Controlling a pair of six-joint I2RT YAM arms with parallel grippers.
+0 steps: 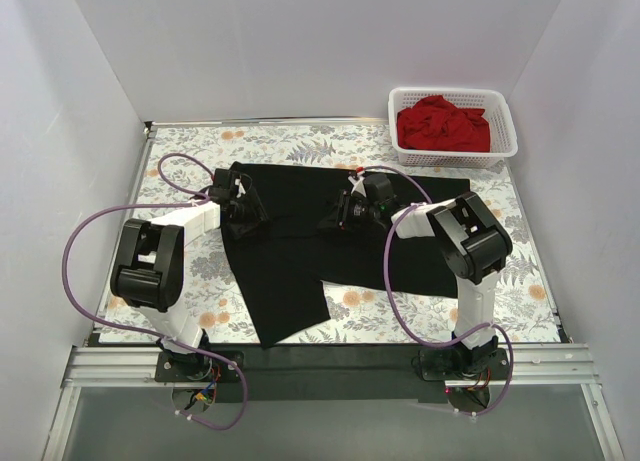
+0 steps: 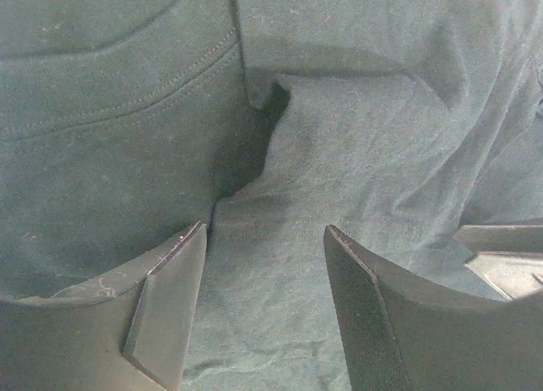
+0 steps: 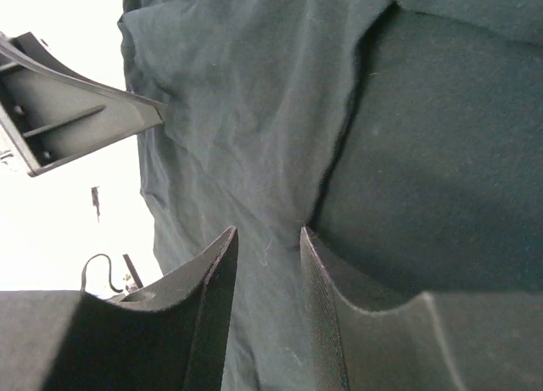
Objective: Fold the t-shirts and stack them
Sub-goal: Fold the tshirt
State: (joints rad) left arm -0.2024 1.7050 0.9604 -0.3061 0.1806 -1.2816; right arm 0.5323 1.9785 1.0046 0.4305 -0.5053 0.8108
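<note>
The black t-shirt (image 1: 300, 251) lies spread across the middle of the floral bench (image 1: 510, 281), one part folded toward the lower centre. On its left portion sits the left end effector (image 1: 243, 209), jaws moderately apart over a stitched hem. The right end effector (image 1: 343, 216) rests near the shirt's centre, jaws narrowly apart over a fold edge. The red t-shirt (image 1: 440, 126) is crumpled in the white basket (image 1: 452, 93) at upper right. Purple cables (image 1: 80, 231) loop over the bench.
</note>
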